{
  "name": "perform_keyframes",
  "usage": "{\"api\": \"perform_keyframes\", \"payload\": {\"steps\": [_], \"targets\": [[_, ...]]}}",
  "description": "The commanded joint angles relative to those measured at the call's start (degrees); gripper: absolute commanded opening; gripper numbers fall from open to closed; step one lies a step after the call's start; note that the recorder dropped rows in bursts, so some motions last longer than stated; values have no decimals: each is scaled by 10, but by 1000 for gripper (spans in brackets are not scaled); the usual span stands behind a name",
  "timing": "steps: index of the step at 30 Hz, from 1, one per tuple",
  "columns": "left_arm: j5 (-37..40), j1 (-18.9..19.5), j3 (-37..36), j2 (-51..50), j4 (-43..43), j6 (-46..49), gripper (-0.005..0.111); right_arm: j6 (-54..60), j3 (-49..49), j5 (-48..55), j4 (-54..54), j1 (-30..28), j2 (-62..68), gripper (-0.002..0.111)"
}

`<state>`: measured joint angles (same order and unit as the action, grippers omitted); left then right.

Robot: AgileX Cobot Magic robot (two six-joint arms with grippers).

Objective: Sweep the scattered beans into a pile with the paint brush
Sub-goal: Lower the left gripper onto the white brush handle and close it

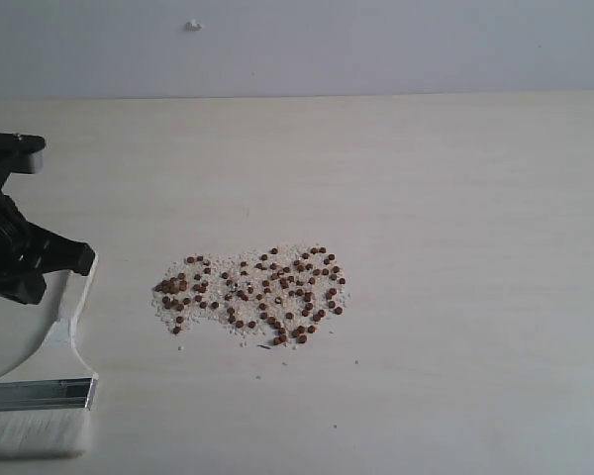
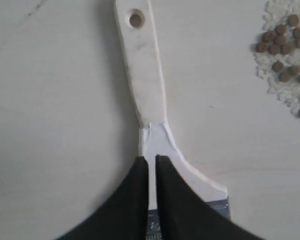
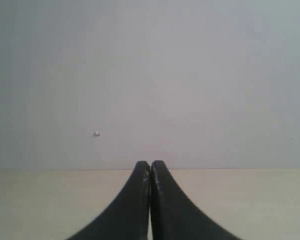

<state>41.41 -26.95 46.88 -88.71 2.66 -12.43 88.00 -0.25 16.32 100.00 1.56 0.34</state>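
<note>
Hovering over paint brush (image 1: 57, 354) at left edge: left gripper (image 2: 152, 160) near-closed, seemingly empty; right gripper (image 3: 150, 164) closed. Next: open, grasp; beans (image 1: 252, 292) scattered.

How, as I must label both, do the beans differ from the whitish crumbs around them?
Colour: the beans are reddish-brown, the crumbs whitish. Size: each bean is clearly larger than any crumb. Shape: the beans look round; the crumbs are too fine to tell. Both lie mixed in one loose patch on the table.
</note>
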Motion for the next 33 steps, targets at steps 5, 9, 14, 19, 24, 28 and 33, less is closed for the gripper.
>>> {"api": "perform_keyframes", "payload": {"steps": [5,9,14,19,24,28,33], "targets": [[19,-5,-1,-38,-49,-15,56,2,2,3,-1,-3,-3,0],[10,-5,-1,-67,-58,-15,53,2,2,3,-1,-3,-3,0],[-34,-5,-1,-103,-58,-15,53,2,2,3,-1,-3,-3,0],[-54,-5,-1,-114,-58,-15,53,2,2,3,-1,-3,-3,0],[-57,-5,-1,-138,-54,-15,53,2,2,3,-1,-3,-3,0],[-58,-5,-1,-149,-53,-15,53,2,2,3,-1,-3,-3,0],[-58,-5,-1,-150,-53,-17,44,2,2,3,-1,-3,-3,0]]}}
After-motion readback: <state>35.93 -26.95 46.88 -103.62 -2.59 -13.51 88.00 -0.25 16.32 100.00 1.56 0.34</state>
